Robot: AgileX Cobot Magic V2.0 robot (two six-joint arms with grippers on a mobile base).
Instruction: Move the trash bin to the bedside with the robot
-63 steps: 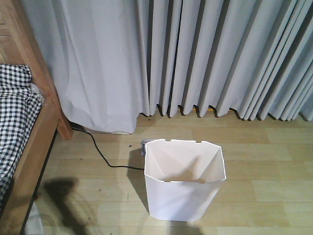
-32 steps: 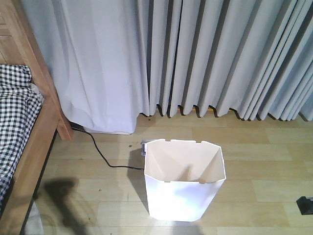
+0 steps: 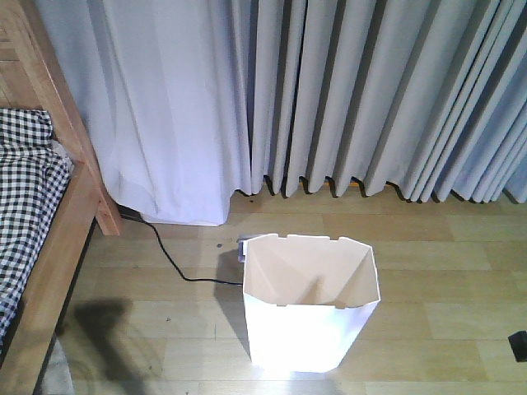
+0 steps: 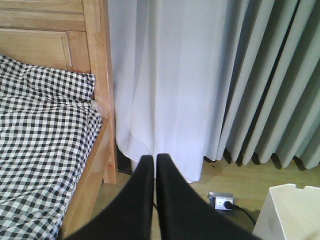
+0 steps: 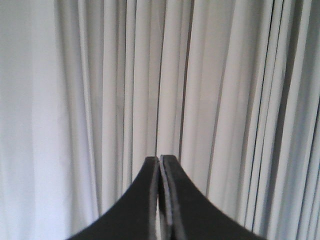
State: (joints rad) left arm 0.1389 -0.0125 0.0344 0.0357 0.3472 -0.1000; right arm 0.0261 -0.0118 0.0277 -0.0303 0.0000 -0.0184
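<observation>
The white trash bin (image 3: 311, 325) stands upright on the wooden floor in the front view, its cream inside showing nothing in it. Its corner also shows low right in the left wrist view as trash bin (image 4: 292, 212). The bed (image 3: 51, 255), with its light wooden frame and checked bedding (image 3: 23, 193), is at the far left, a floor strip apart from the bin. My left gripper (image 4: 155, 158) is shut on nothing and points at the curtain beside the bed frame (image 4: 98, 85). My right gripper (image 5: 160, 159) is shut on nothing and faces the curtain. A small black piece of the robot (image 3: 520, 344) shows at the right edge.
Grey-white curtains (image 3: 329, 90) hang along the far wall down to the floor. A floor socket (image 3: 241, 248), also seen as socket (image 4: 221, 201), lies just behind the bin's left corner. Its black cable (image 3: 169, 259) runs toward the bed leg.
A black piece came into the front view's lower right edge a moment ago and now shows less of itself. The bin and bed have not moved.
</observation>
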